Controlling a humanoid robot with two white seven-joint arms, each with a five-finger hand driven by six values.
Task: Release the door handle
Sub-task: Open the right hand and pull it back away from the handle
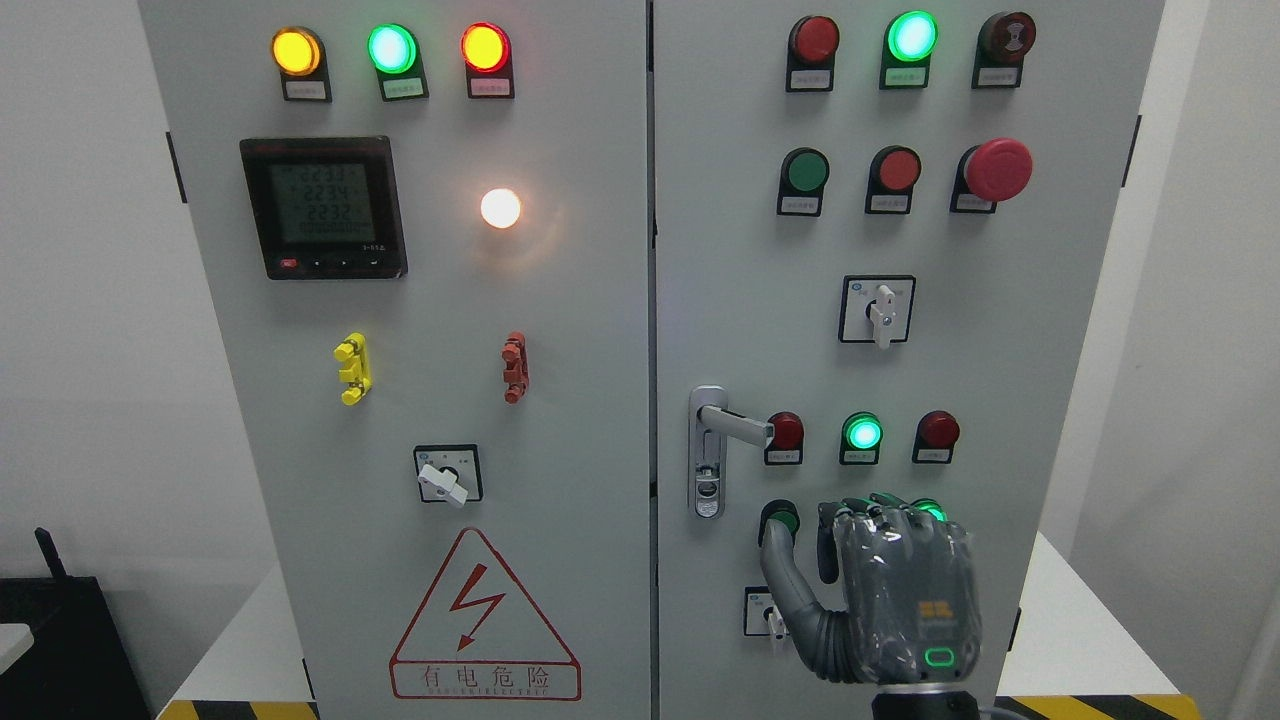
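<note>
Right hand (880, 590) sits low on the right cabinet door (1000, 300), back to camera, thumb out, fingers loosely curled at the tips, holding nothing. Door handle (735, 424) is above and to its left, lever horizontal, clear of the hand; release looks done. Risk: fingertips lie right by the green buttons (782, 520) in the lower row, so a careless withdrawal upward or forward could press one. Left hand not seen.

Plain white walls (90, 350) flank both sides; a white tabletop (1080, 640) with yellow-black hazard tape (1100, 706) sits at five o'clock, dark furniture (60, 640) at eight.
</note>
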